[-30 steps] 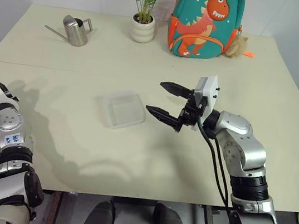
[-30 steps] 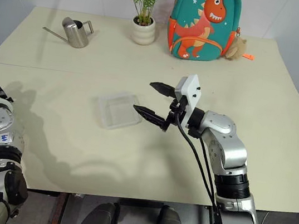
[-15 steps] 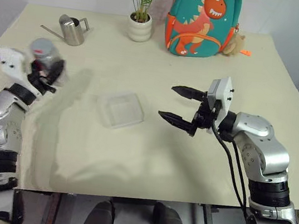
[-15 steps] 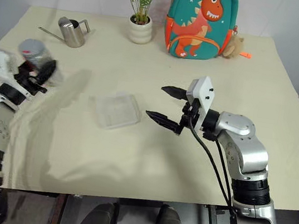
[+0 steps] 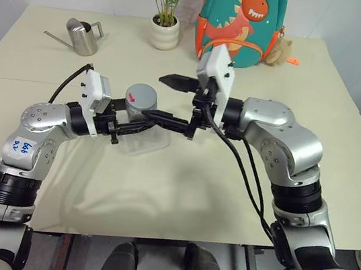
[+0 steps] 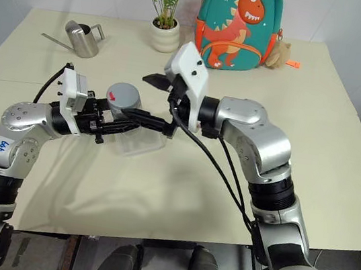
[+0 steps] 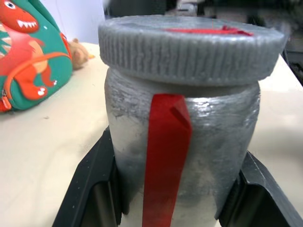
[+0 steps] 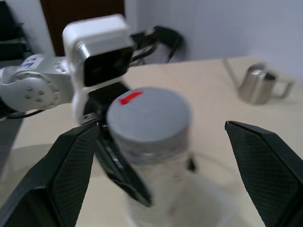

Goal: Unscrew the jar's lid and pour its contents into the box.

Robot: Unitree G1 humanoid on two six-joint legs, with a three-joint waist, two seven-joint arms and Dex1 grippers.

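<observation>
Now the left hand (image 5: 140, 125) grips the jar (image 7: 182, 142) upright over the box (image 5: 149, 140), centre of the bench (image 5: 238, 205). The right hand (image 8: 156, 189), spread wide and empty, comes from 3 o'clock; it should centre on the lid (image 5: 141, 95), close squarely, then twist.

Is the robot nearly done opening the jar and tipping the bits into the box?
Not nearly. Done: the left gripper is shut on the jar, holding it upright above the box. In hand: the right gripper is open, its fingers on either side of the lid, not gripping yet. Left: the lid is on, so unscrewing and pouring both remain, and the box looks empty.
</observation>
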